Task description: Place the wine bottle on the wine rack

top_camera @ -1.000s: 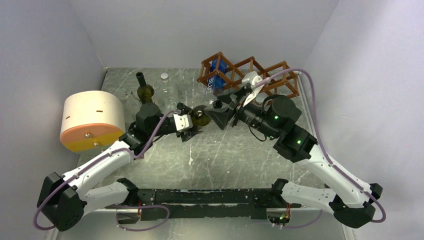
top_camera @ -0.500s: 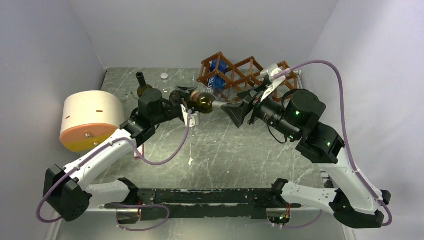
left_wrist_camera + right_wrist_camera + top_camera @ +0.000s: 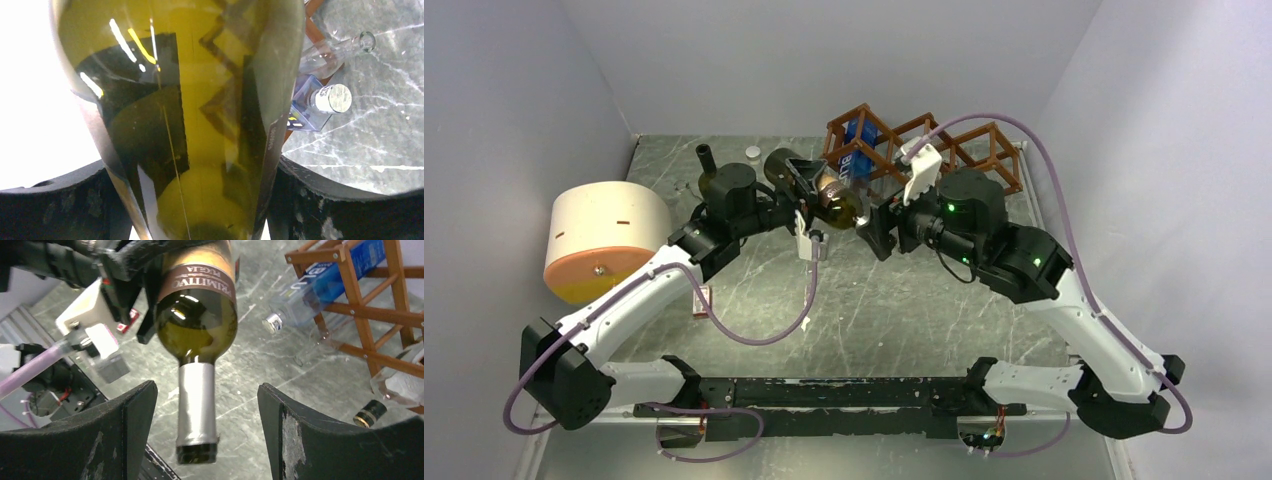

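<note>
While the wine bottle (image 3: 837,203) hangs above the bench (image 3: 874,310), short of the wine rack (image 3: 969,150), we log the task as part done: item lifted, not yet racked. Left hand (image 3: 809,192): clamped on the bottle's body, with the bottle lying roughly level and its neck toward the right arm. Right hand (image 3: 877,226): fingers apart, one on each side of the neck, gaps showing on both sides, no contact that we can see. Remaining, in our judgement: carry the bottle to a free diamond opening and slide it in. Rack, at the far right of the bench: the left-hand opening holds one blue bottle (image 3: 325,285), its capped neck sticking out. A clear glass bottle (image 3: 345,47) lies low by the rack; we cannot tell whether it sits inside an opening. Contents of the other openings: not made out. Elsewhere: one dark bottle (image 3: 705,155) upright at far left; one cream-and-orange drum (image 3: 609,240), contents not visible.
</note>
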You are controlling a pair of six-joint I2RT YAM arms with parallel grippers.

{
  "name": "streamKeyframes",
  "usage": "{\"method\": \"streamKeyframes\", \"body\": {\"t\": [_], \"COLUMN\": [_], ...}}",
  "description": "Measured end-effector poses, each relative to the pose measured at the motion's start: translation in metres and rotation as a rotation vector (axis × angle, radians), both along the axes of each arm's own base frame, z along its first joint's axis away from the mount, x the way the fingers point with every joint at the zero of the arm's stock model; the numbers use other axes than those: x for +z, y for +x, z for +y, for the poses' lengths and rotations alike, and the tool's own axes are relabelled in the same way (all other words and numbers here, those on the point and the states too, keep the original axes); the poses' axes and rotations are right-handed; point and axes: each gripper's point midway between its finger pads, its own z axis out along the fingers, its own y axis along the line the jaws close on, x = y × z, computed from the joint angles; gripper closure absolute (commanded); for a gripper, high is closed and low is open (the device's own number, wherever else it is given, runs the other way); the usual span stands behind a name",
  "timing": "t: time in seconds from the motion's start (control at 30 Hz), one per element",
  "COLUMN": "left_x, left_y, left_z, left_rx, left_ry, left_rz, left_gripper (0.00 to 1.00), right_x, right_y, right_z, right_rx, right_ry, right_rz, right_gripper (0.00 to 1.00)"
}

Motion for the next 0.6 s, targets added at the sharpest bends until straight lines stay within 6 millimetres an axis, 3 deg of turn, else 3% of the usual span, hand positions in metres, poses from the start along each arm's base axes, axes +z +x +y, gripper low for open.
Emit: {"method": "streamKeyframes", "body": {"t": [0.37, 0.6], "left_x": [0.007, 0.007], "left_y": [-0.012, -0.009], "left_z": [-0.009, -0.006], "left_rx": [-0.056, -0.033], "left_ry": [0.089, 0.109], "left_rz": [-0.189, -0.210], "left_gripper": [0.93, 0.88], "right_x": [-0.072, -0.086], "right_y": [0.015, 0.018], "right_z": [0.014, 0.022], "right_rx": [-0.017, 0.004], "right_ry": [-0.174, -0.203], "right_rz": [0.125, 0.155], "right_gripper": [0.27, 0.40]}}
